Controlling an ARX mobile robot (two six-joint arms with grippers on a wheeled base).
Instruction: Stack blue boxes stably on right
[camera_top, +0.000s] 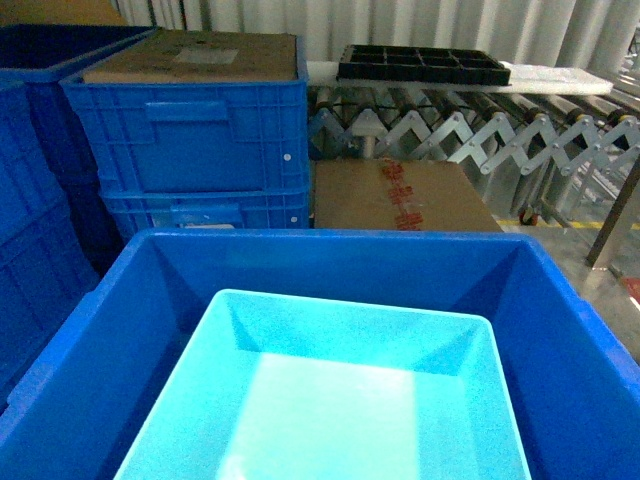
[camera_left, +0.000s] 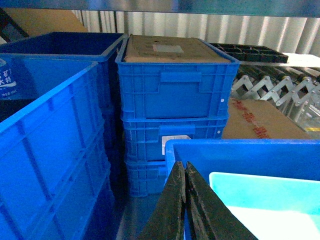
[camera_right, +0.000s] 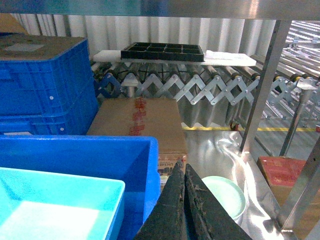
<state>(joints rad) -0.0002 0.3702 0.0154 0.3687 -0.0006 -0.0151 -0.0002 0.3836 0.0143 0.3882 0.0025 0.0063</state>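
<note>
One of the blue boxes, a light turquoise tub (camera_top: 340, 400), sits inside a large royal-blue crate (camera_top: 330, 255) right in front of me. Its far-left corner (camera_left: 265, 192) shows in the left wrist view and its right side (camera_right: 55, 200) in the right wrist view. My left gripper (camera_left: 183, 166) is shut with nothing held, over the crate's left wall. Outside the crate's right wall, my right gripper (camera_right: 180, 167) is shut and empty too. Neither gripper shows in the head view.
Stacked ribbed blue crates (camera_top: 190, 130) with a cardboard lid stand at back left, more crates (camera_left: 50, 145) to the left. A cardboard box (camera_top: 400, 195) lies behind, a roller conveyor (camera_top: 480, 130) with a black tray (camera_top: 420, 65) beyond. A pale green bowl (camera_right: 225, 195) sits on the floor at right.
</note>
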